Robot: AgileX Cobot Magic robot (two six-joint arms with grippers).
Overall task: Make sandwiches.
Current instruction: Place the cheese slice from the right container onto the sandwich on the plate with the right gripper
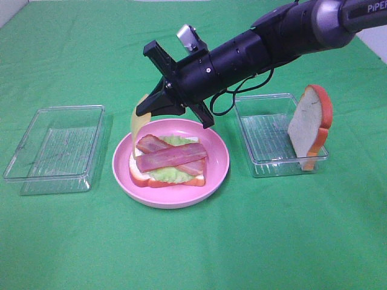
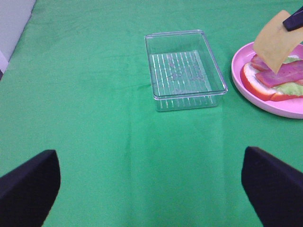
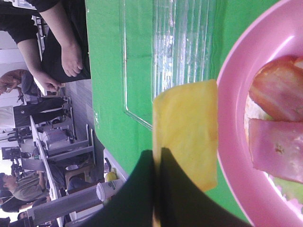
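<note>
A round pink plate in the middle carries a white bread slice with an orange-red crust, pale green lettuce and two pink-red bacon strips. My right gripper reaches across to the plate's far left edge, shut on a thin yellow cheese slice that hangs above the rim. The wrist view shows the cheese pinched between the black fingers. A second bread slice leans upright in the right tray. My left gripper is open and empty, well above bare cloth.
A clear ribbed tray lies empty to the left of the plate, also in the left wrist view as the tray. Green cloth covers the whole table. People and benches show beyond the table's edge in the right wrist view.
</note>
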